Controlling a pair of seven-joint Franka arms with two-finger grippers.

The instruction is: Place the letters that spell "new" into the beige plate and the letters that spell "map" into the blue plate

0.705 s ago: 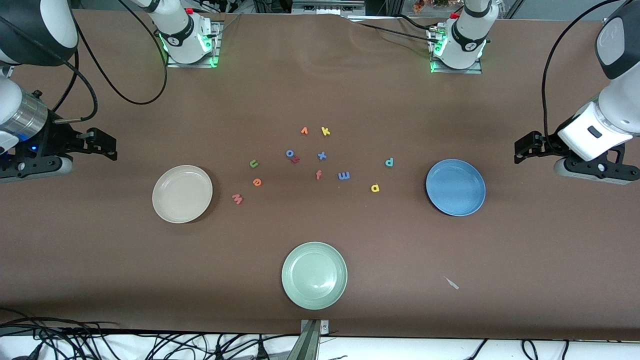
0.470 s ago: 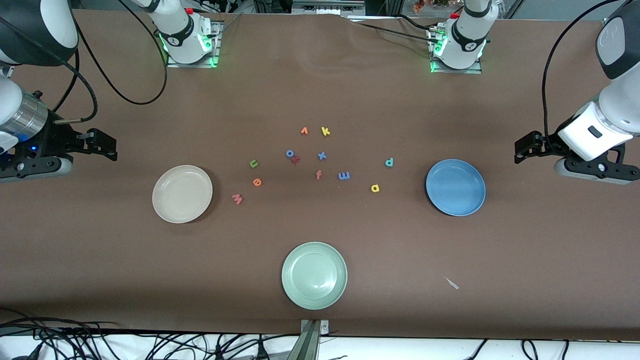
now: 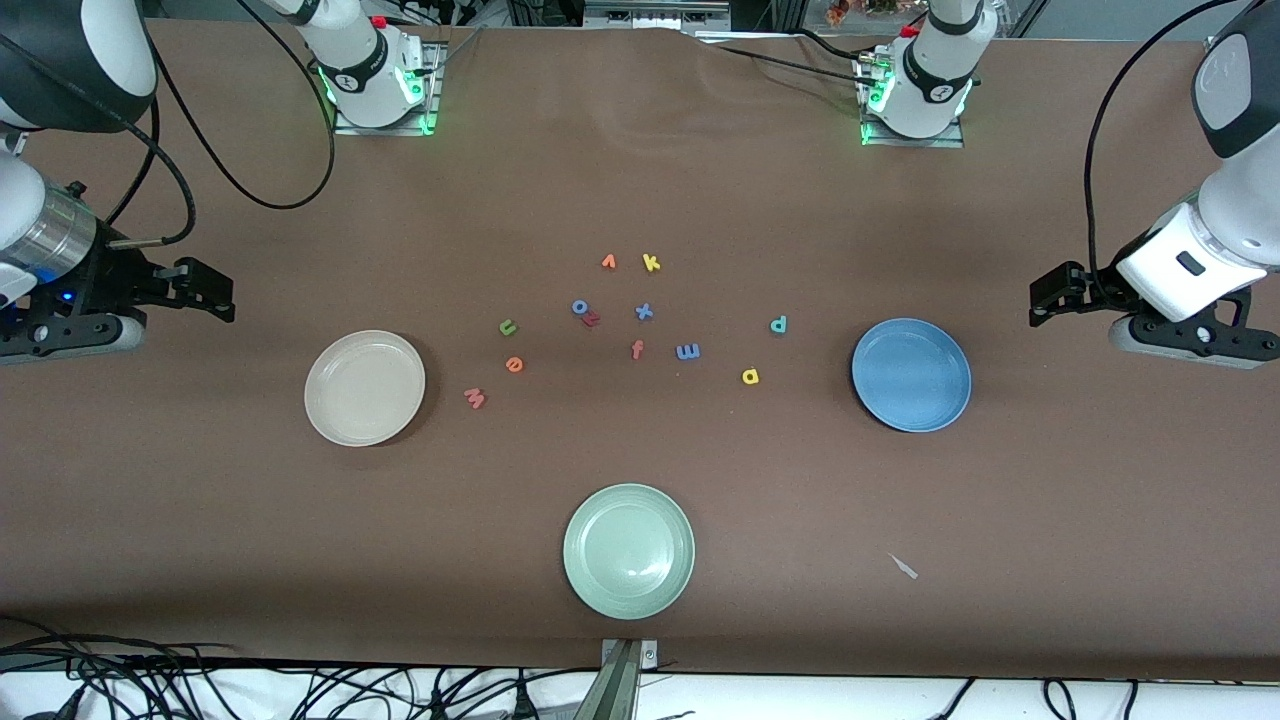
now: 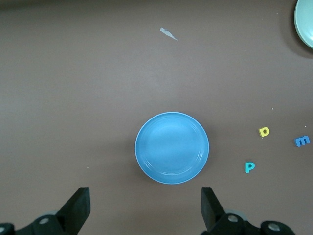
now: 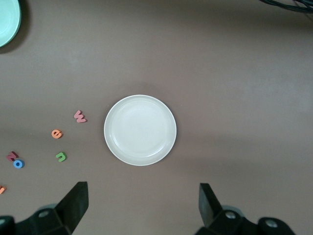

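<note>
Since none of the six wanted letters has left the counter [image 3: 640,200] yet, both target plates sit empty. Green n [image 3: 508,327], orange e [image 3: 513,365] & pinkish-red w [image 3: 475,398] lie in a loose arc beside the beige plate [image 3: 340,420], toward the right arm's end; w is nearest the front camera. Blue m [image 3: 688,351], yellow a [image 3: 750,376] & teal p [image 3: 778,324] lie toward the blue plate [image 3: 880,405], at the left arm's end. Each word lies beside its own plate, so hauls look short, w/ one arm per word. Distractors bunch in the middle: v [image 3: 608,262], k [image 3: 651,263], o [image 3: 579,306], x [image 3: 644,311], f [image 3: 637,349]. Pale green plate [image 3: 590,580] sits nearest the camera, unused. Right tool [image 5: 139,205] hangs over the beige plate's end of the counter, jaws spread wide, holding nothing. Left tool [image 4: 142,208] likewise hangs by the blue plate, jaws wide, nothing held. Both arms look parked high to survey before a first pick.
</note>
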